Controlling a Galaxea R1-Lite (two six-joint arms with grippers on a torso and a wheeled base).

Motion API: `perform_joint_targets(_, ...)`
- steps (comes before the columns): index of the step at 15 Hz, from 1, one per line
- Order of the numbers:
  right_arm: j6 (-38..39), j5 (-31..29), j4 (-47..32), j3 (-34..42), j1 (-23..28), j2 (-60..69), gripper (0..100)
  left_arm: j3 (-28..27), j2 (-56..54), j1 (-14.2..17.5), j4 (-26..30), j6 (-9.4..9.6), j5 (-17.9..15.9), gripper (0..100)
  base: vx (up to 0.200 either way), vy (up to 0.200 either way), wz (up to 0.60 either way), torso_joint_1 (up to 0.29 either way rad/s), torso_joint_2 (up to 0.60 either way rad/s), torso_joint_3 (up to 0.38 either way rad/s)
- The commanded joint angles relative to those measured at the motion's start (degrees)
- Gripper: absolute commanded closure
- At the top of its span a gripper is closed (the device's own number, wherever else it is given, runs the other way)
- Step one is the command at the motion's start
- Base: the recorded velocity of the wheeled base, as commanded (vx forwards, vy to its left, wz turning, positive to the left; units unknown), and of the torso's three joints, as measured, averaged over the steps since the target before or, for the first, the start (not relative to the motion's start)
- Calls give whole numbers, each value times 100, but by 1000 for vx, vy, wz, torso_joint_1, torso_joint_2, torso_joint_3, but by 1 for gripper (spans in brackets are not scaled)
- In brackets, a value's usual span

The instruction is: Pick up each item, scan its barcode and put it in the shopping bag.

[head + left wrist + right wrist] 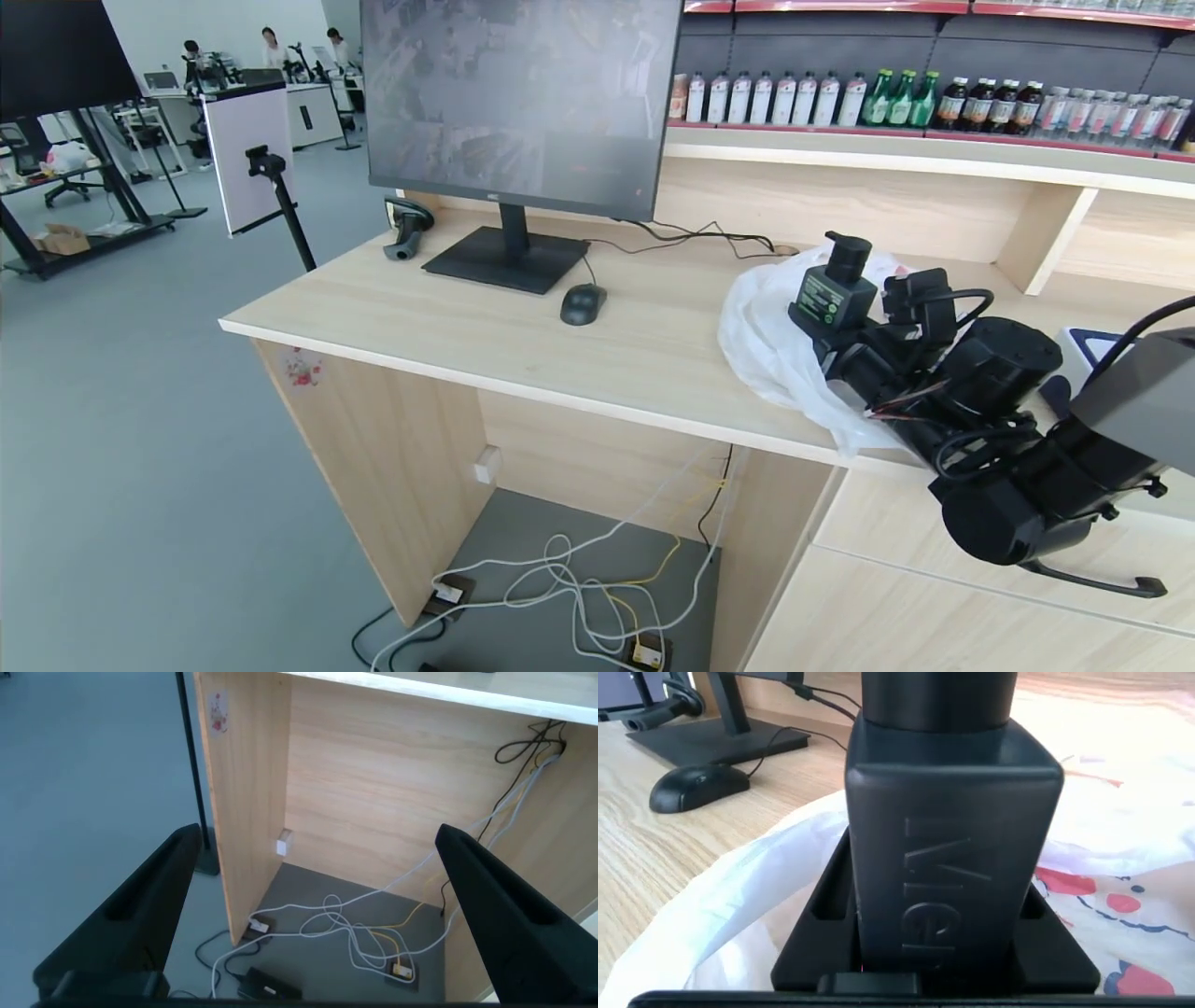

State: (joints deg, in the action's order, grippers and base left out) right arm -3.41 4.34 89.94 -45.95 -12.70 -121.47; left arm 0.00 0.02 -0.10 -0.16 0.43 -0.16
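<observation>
Two grippers we see: right gripper (938,917) clamps dark bottle (825,295) upright over white bag (758,338) on table (448,322); left gripper (318,917) empty, wide open.

Bottle and arm cover the bag; picture edges crop the rest.
In the right wrist view the bottle (952,859) stands so near that its top runs off the edge, and it covers the fingertips of the right pincer (840,322) that clasps it. Its label is too small to make out a barcode. The arm (980,411) hides the far side of the bag (766,345), whose printed contents cannot be told. The spread left pincer (318,905) is cut off at its base. The monitor (523,103) loses its top, and the shelf bottles (924,98) are too small to identify.
</observation>
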Motion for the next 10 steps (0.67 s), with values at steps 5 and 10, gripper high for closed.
perform_joint_targets(5,25,5,6,-46,-4,-149,100,0,-2,1,25,1,-2,0,0,0,0,0,0,0)
perform_joint_targets(10,34,5,6,-37,-13,-343,100,0,-2,1,25,1,-2,0,0,0,0,0,0,0)
